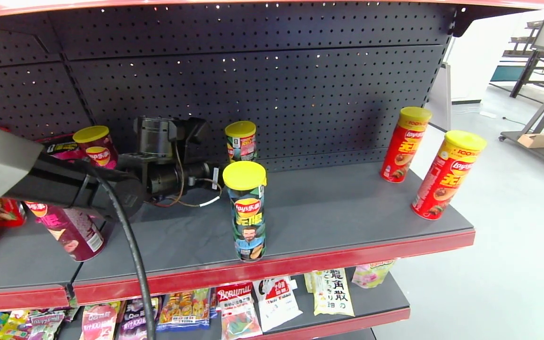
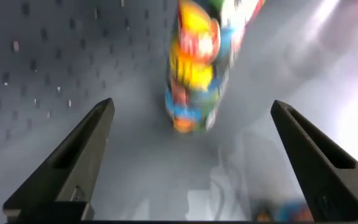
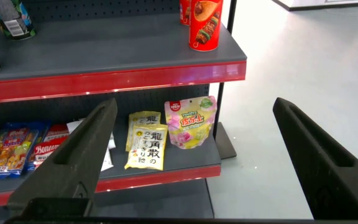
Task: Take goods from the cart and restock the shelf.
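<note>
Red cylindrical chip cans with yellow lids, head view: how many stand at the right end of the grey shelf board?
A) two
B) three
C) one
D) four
A: the rear red cylindrical chip can stands by the black pegboard, and the front red cylindrical chip can stands near the red edge of the grey shelf board.

2 red cans point(image 1: 446, 175), 2 grn cans point(image 1: 249, 215), 2 purple cans point(image 1: 74, 231), 6 tot.
</note>
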You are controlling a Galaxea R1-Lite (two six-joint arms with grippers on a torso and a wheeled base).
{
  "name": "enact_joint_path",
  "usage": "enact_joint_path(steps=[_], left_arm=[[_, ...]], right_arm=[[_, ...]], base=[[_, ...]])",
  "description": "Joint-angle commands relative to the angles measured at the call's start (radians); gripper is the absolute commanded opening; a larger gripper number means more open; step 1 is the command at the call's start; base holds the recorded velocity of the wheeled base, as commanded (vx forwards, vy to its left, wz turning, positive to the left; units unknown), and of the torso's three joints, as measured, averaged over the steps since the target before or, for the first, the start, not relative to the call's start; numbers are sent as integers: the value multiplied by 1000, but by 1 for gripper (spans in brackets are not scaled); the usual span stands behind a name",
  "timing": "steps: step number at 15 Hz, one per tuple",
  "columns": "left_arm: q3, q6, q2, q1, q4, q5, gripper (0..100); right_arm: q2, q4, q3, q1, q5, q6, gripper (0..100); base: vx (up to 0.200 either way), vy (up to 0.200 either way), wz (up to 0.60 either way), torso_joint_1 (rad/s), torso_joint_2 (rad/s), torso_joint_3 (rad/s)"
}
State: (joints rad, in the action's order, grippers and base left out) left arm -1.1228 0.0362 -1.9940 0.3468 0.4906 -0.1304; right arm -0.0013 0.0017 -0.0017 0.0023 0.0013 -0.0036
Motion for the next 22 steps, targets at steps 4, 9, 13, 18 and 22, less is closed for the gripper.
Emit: enact_joint_path(steps=[4, 9, 13, 18, 22], left_arm=[[178, 1, 170, -61, -53, 0, 100], [385, 13, 517, -92, -284, 8, 100], [549, 34, 1017, -126, -567, -52, 100], [669, 36, 1445, -137, -569, -61, 100], [704, -39, 1667, -132, -577, -146, 100]], right_arm=[[1, 0, 0, 1, 0, -1, 100], [1, 0, 0, 1, 0, -1, 100], [1, 0, 0, 1, 0, -1, 100], [1, 0, 0, 1, 0, 1, 100], [1, 0, 0, 1, 0, -1, 100]], base=[[0, 0, 0, 0, 0, 0], [0, 0, 0, 0, 0, 0], [0, 0, 0, 0, 0, 0], [0, 0, 0, 0, 0, 0], [0, 0, 0, 0, 0, 0]])
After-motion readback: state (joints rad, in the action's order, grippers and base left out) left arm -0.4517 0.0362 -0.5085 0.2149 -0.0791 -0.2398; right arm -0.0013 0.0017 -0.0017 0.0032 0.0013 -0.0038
